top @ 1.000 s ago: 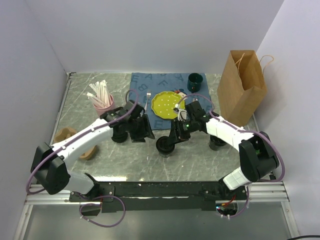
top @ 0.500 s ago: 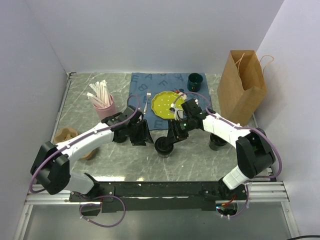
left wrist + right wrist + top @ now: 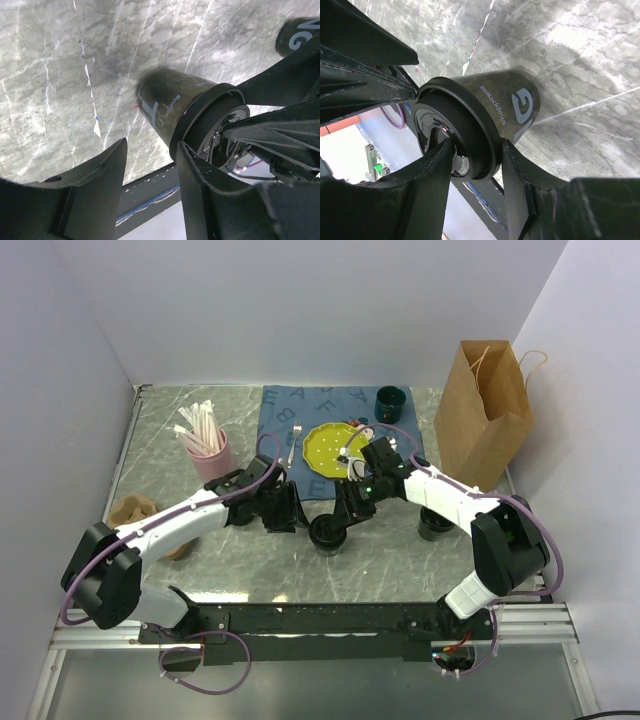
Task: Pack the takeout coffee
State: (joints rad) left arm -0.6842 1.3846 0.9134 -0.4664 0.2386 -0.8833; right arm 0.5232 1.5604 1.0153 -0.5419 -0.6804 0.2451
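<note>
Marble, grey and veined, forms the counter [image 3: 250, 562]. At its far left lies a tan moulded object [image 3: 130, 508], partly hidden by the left arm. Further back stands a pink cup [image 3: 208, 452] of white straws.

The left gripper [image 3: 288, 512] sits low, just left of the takeout coffee [image 3: 328, 531]. Its jaws stand partly apart with nothing between them, and one fingertip is right at the lid's rim. The black, lidded cup stands upright on bare marble near the counter's middle, in front of a blue lettered cloth [image 3: 285, 405].

The right gripper [image 3: 476, 146] reaches the cup from the right, its jaws closed on the lid with a finger against each side.

On the cloth lie a fork [image 3: 296, 433] and a yellow plate [image 3: 325, 450], with a dark green mug [image 3: 390, 400] behind them. A dark round object [image 3: 436, 528] shows under the right arm. A brown paper bag [image 3: 485, 420] stands upright at the right edge.
</note>
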